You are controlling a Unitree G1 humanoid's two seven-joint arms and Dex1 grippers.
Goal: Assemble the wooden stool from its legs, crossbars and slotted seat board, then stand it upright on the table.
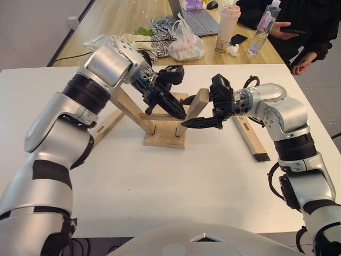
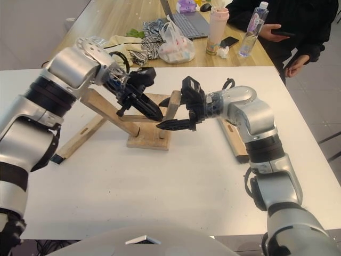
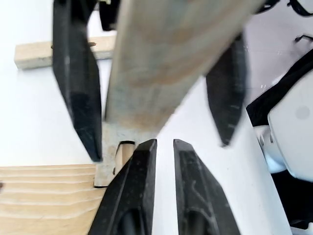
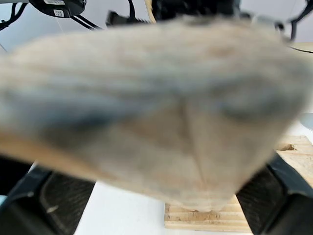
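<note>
So the pale, slotted plywood seat board lies flat near the middle of the white table. Two square light-wood legs stand in it, splayed out in a V. The long leg tips toward the robot's left and the shorter-looking leg tips toward its right. A thin wooden crossbar runs between them low down, just above the board.

The left gripper slants over that crossbar. In the wrist view its black fingers sit close together and look empty. The right gripper points at the upper end of the shorter-looking leg. Its fingers are parted, with the leg filling the gap between them, and it looks held.

Further out, two loose wooden legs lie flat on the table. One spare leg is under the left arm and the other spare leg is beside the right forearm.

My take is we're maybe halfway. One side frame is roughly in but doesn't look square or pushed home. The two spare legs and their bars need fitting, and then the whole thing gets flipped onto its feet.
</note>
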